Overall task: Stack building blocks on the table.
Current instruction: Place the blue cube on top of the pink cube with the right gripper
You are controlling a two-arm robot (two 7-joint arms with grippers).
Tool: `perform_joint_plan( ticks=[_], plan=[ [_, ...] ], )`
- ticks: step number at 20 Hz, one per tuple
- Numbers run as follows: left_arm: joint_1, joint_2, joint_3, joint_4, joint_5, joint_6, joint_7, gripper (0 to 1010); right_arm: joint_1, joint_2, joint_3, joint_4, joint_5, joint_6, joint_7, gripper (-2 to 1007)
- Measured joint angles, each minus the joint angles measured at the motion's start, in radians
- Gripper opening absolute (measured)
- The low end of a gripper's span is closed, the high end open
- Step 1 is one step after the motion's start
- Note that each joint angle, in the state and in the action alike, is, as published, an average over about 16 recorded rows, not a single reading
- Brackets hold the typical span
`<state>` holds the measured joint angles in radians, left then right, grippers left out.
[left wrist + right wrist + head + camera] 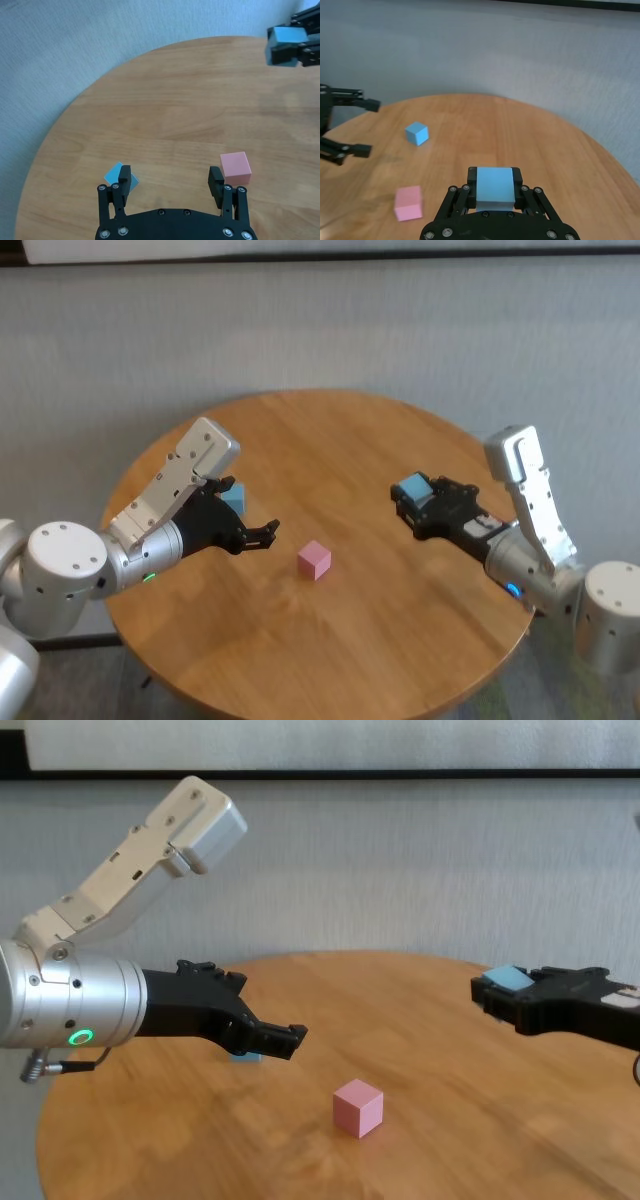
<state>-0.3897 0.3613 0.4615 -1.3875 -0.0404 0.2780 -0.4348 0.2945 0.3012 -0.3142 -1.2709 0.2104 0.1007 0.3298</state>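
A pale pink block (314, 560) lies near the middle of the round wooden table (330, 440); it also shows in the chest view (358, 1107), the left wrist view (235, 167) and the right wrist view (408, 202). My right gripper (408, 495) is shut on a light blue block (412, 486) and holds it above the table's right side; the held block shows in the right wrist view (494, 186). My left gripper (268, 531) is open and empty, above the table left of the pink block. A second light blue block (233, 498) lies behind it.
A grey wall rises behind the table. The table's round edge lies close to both arms. Bare wood lies around the pink block.
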Motion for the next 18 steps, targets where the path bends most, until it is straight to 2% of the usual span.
perform_joint_plan(
  ticks=[3,7,12,18],
  plan=[
    [0.000,0.000,0.000,0.000,0.000,0.000,0.000,1001,-0.044,0.021,-0.013,-0.087,0.015,0.003,0.044,358],
    [0.000,0.000,0.000,0.000,0.000,0.000,0.000,1001,-0.075,0.040,-0.045,-0.145,0.020,-0.009,0.086,358],
    [0.000,0.000,0.000,0.000,0.000,0.000,0.000,1001,-0.069,0.054,-0.094,-0.147,0.010,-0.043,0.132,358],
    [0.000,0.000,0.000,0.000,0.000,0.000,0.000,1001,-0.026,0.056,-0.147,-0.095,-0.012,-0.095,0.167,358]
  ],
)
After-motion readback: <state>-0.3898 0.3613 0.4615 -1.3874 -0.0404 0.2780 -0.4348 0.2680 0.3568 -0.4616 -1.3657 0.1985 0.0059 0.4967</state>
